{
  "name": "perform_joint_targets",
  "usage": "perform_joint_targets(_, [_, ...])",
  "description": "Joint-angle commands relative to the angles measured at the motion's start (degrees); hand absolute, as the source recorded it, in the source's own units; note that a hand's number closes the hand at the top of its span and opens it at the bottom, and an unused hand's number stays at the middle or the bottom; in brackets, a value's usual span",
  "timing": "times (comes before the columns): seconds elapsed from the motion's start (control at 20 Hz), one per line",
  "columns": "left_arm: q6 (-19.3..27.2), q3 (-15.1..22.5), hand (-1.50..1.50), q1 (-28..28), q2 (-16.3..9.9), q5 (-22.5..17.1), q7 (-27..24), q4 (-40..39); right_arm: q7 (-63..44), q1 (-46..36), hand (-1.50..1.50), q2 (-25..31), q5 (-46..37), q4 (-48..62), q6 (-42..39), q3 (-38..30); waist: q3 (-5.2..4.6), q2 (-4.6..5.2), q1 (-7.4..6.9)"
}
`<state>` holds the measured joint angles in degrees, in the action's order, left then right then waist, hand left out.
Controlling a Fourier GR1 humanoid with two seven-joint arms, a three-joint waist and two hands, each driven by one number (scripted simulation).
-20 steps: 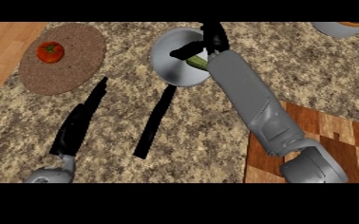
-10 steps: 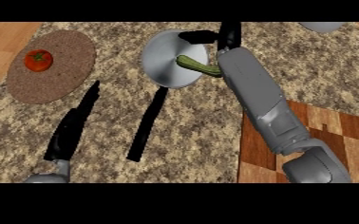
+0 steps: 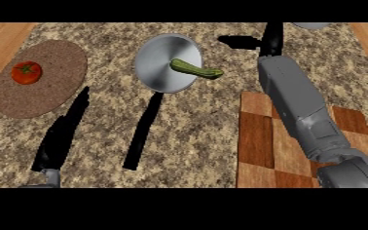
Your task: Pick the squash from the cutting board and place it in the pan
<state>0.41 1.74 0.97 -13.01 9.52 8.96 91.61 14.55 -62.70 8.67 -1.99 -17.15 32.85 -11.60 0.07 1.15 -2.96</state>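
The green squash [image 3: 195, 69] lies in the round grey pan [image 3: 159, 58], its right end sticking out over the rim. The pan's black handle [image 3: 142, 132] points toward the view's lower edge. My right hand [image 3: 271, 38] is at the back, to the right of the pan and apart from the squash, open, with its fingers [image 3: 239, 41] pointing left. Its grey forearm [image 3: 298, 102] crosses the chequered wooden cutting board [image 3: 262, 146] at the lower right. My left hand [image 3: 63, 131] rests open on the counter, left of the pan's handle, fingers up.
A round brown mat [image 3: 50, 90] at the left carries a red tomato [image 3: 27, 72]. A grey dish [image 3: 313, 26] shows partly at the back right edge. The counter top is speckled granite [image 3: 201, 126].
My right hand has let go of the squash and moved right, away from the pan. The squash now lies in the pan. The left hand has stayed in place.
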Motion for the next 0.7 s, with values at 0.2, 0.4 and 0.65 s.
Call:
perform_joint_targets(0.2, [-0.14, -1.35, 0.00, 0.36, 0.44, 0.00, -1.04, -1.96, 6.19, 6.57, -1.50, 8.16, 1.02, 0.52, -9.47, -1.74, -0.03, -0.74, 1.97])
perform_joint_targets(0.4, [-0.91, -0.53, 0.00, 4.90, 0.45, -0.02, 2.21, 5.52, 6.06, 7.42, -1.50, 11.78, 0.73, 0.06, -13.48, -1.58, -0.02, -0.87, 1.79])
perform_joint_targets(0.65, [-0.04, -1.58, 0.00, 1.27, 1.67, 1.17, -1.03, -0.47, 8.45, 11.00, -1.50, 13.45, 1.51, -0.94, -18.39, -2.18, -0.03, -0.85, 2.09])
